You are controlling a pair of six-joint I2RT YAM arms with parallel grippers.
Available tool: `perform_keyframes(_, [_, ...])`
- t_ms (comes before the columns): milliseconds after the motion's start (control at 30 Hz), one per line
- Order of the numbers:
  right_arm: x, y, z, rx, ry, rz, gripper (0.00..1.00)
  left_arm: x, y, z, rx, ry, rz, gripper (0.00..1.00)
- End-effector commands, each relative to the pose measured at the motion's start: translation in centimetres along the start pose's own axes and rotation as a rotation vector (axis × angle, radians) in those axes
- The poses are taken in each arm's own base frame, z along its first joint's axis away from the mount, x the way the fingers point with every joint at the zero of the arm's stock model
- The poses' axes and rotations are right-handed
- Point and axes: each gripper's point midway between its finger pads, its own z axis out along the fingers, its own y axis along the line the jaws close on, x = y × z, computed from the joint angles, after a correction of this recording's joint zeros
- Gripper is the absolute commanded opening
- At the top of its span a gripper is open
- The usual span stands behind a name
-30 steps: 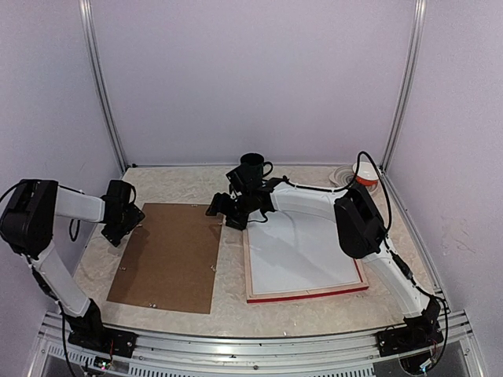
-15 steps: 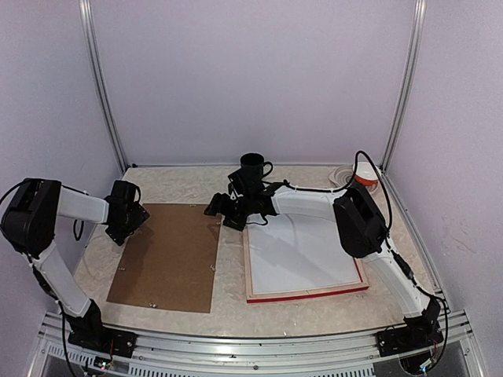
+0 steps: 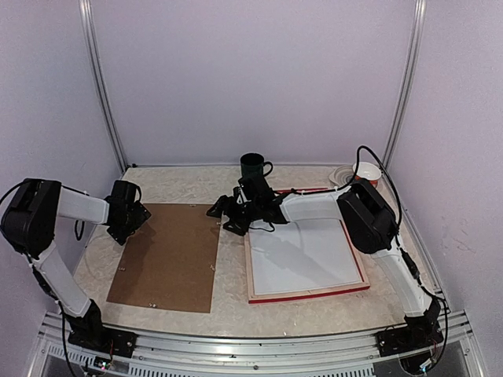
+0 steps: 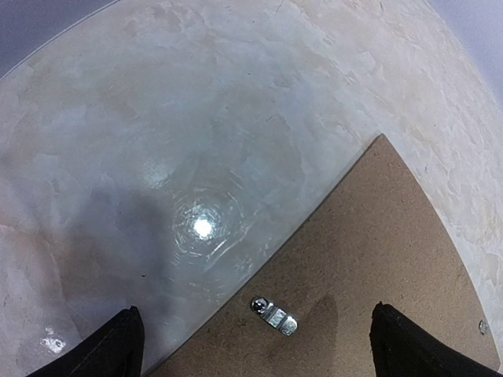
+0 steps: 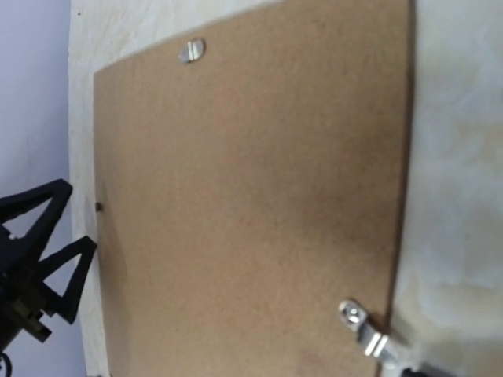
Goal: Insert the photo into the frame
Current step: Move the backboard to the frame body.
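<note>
I see the frame (image 3: 310, 296) red-edged over pale wood, the photo (image 3: 302, 255) plain white, the left board (image 3: 169, 255) brown, the far mug (image 3: 252, 166) dark, perhaps green.

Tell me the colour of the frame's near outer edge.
Red. The top external view shows it best, along the near side of the frame.

Pale lilac walls (image 3: 251, 78) enclose a glossy marbled table (image 3: 173, 184).

A robotics lab test cell — plain lilac panels (image 3: 251, 78) between aluminium posts (image 3: 102, 86), the left arm (image 3: 59, 279) and right arm (image 3: 401, 275) bolted to a metal rail (image 3: 251, 349) at the marbled table's (image 3: 232, 314) edge.
</note>
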Motion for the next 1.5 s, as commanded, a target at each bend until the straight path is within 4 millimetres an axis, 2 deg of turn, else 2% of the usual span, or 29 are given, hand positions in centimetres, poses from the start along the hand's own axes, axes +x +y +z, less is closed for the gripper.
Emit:
perform_keyframes(0, [-1.2, -1.3, -0.1, 0.098, -0.032, -0.01, 0.81, 2.7, 1.0, 0.1, -0.011, 0.095, 0.013, 0.99])
perform_keyframes(200, [-2.0, -1.3, 0.4, 0.161, -0.053, -0.043, 0.81, 2.5, 1.0, 0.1, -0.018, 0.085, 0.017, 0.99])
perform_keyframes(433, [-1.2, -1.5, 1.3, 0.148, -0.023, -0.043, 0.81, 3.1, 1.0, 0.4, -0.019, 0.1, 0.029, 0.99])
perform_keyframes(700, [-0.9, -1.6, 0.8, 0.171, -0.016, -0.046, 0.82, 6.0, 0.0, -0.1, 0.055, 0.179, 0.033, 0.99])
perform_keyframes(867, [-0.5, -1.9, 0.7, 0.184, -0.007, -0.039, 0.82, 6.3, 0.3, -0.5, 0.064, 0.188, 0.029, 0.99])
perform_keyframes(1000, [-0.4, -1.7, -0.1, 0.202, -0.023, -0.042, 0.83, 6.0, 0.2, -0.8, 0.071, 0.179, 0.025, 0.99])
perform_keyframes(1200, [-0.5, -2.5, -2.4, 0.316, -0.056, -0.059, 0.85, 5.6, 0.1, -1.1, 0.075, 0.166, 0.023, 0.99])
perform_keyframes(1300, [-0.6, -2.3, -3.2, 0.317, -0.078, -0.071, 0.86, 5.8, 0.2, -1.1, 0.076, 0.168, 0.023, 0.99])
perform_keyframes(1467, [0.3, -1.9, -2.4, 0.311, -0.024, -0.088, 0.85, 6.4, 0.7, -1.1, 0.069, 0.186, 0.022, 0.99])
